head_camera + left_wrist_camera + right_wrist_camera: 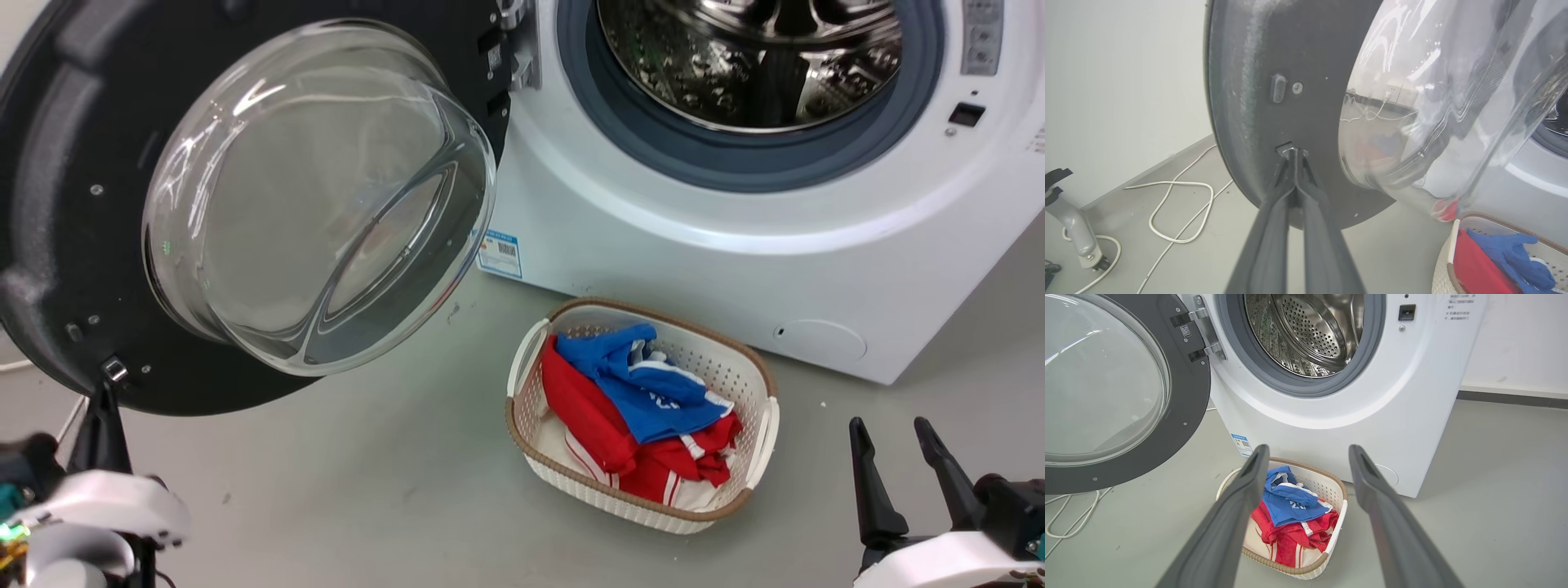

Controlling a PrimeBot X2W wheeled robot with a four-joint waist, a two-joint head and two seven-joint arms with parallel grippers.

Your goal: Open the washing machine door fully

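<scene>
The washing machine (653, 245) (1331, 416) is a white front-loader with its steel drum (751, 57) exposed. The washing machine door (49, 204) (1257, 81) (1188, 396) is swung out to the left on its hinge, its black inner face and bulging clear window (318, 196) turned toward me. My left gripper (104, 392) (1292, 155) is shut, and its tips sit at the small metal latch on the door's lower rim. I cannot tell whether they pinch it. Low at the right, my right gripper (894, 429) (1308, 451) is open and holds nothing, well away from the door.
A white basket (759, 367) (1339, 486) (1453, 245) with red and blue clothes stands on the grey floor in front of the machine. A white cable (1180, 212) (1069, 514) trails on the floor behind the door, near a grey stand foot (1073, 224) and the wall.
</scene>
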